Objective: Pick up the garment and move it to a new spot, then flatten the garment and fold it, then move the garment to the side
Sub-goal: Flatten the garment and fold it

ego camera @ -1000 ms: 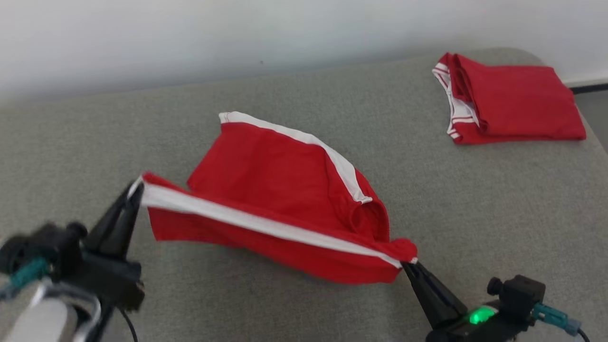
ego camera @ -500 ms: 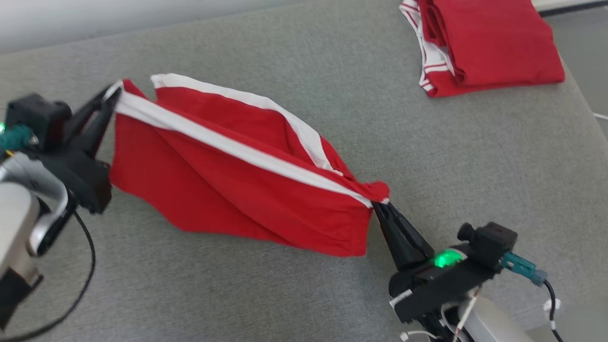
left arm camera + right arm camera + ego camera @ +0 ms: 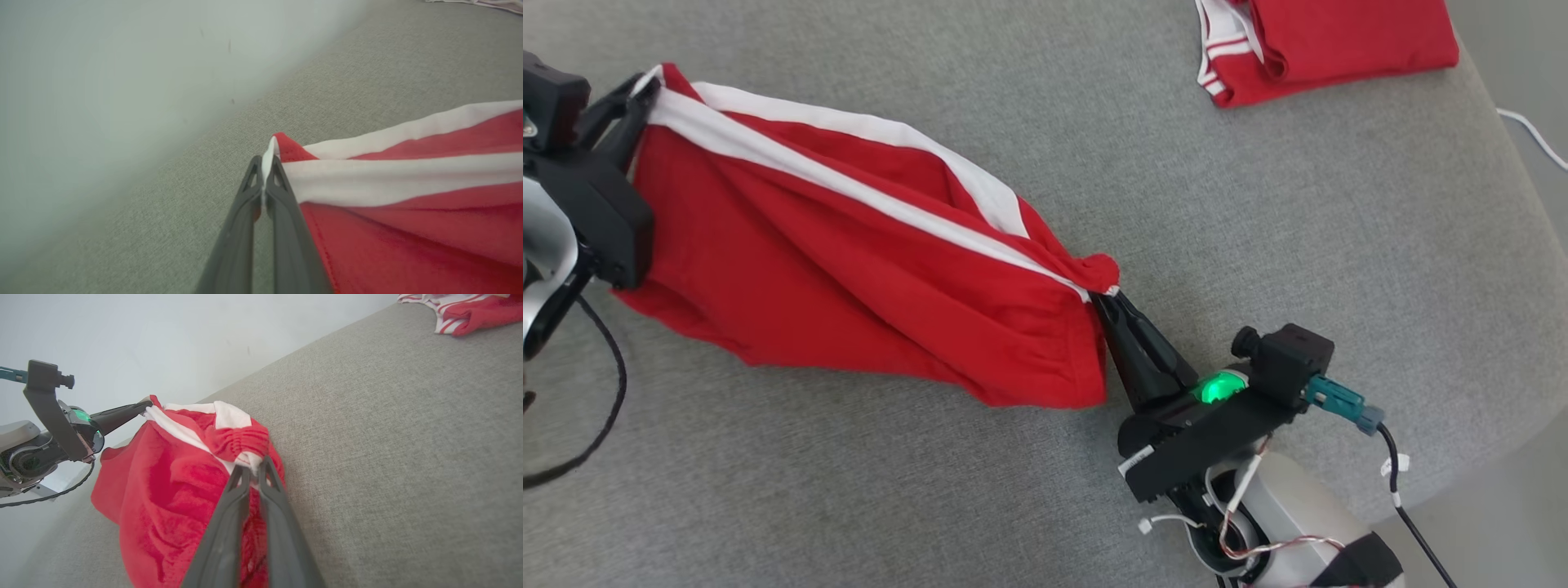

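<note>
The garment, red shorts with white side stripes, hangs stretched between my two grippers above the grey surface. My left gripper is shut on its upper-left corner; the left wrist view shows the white edge pinched between the fingertips of that gripper. My right gripper is shut on the bunched elastic end at the lower right, where the red gathers of the garment sit just above the gripper's tips. The cloth sags below the taut stripe.
A second red and white garment lies folded at the far right corner of the grey padded surface. A pale wall runs along the surface's far edge. The surface's rounded right edge drops off near a white cable.
Both grippers have lowered the garment, which now hangs closer to the surface. The head camera has tilted down and shifted, so the whole scene slid up the picture.
</note>
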